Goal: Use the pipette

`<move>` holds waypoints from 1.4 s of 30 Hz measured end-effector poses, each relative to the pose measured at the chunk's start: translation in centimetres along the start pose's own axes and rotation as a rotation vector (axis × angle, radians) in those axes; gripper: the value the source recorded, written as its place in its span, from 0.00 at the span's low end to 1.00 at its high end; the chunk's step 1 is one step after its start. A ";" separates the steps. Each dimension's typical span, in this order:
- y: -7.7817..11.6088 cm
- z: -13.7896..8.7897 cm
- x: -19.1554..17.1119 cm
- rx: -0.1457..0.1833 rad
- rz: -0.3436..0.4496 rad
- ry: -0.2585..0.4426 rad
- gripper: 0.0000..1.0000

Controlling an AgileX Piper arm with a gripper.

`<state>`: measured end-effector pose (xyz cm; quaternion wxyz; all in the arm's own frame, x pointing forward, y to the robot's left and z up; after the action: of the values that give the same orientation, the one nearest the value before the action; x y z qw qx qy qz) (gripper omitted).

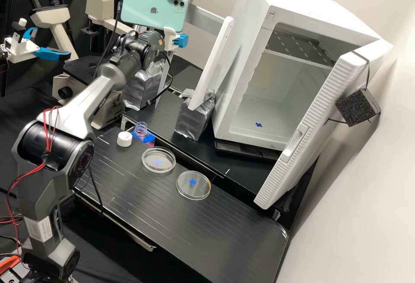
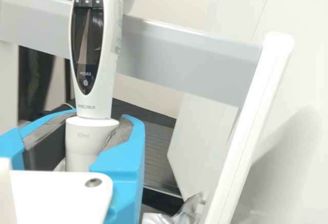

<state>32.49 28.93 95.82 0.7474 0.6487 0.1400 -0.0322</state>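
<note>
Blue-fingered gripper (image 2: 92, 136) closed round the upright pipette's (image 2: 109, 80) lower body, beside the rack (image 2: 250, 131); release step, seemingly, next move wants the fingers opened to let go of the pipette.

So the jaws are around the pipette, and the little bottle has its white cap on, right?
Not quite: the white cap is off. The high view shows it on the bench, beside the open little bottle. The jaws are around the pipette, as you said.
</note>
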 end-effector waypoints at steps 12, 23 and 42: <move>0.8 -0.9 0.3 -0.009 0.021 0.010 0.00; -0.4 -1.2 2.0 0.002 -0.039 -0.018 0.00; -2.0 -0.3 3.2 -0.026 -0.035 -0.023 1.00</move>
<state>35.02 29.31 93.09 0.7565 0.6360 0.1431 -0.0511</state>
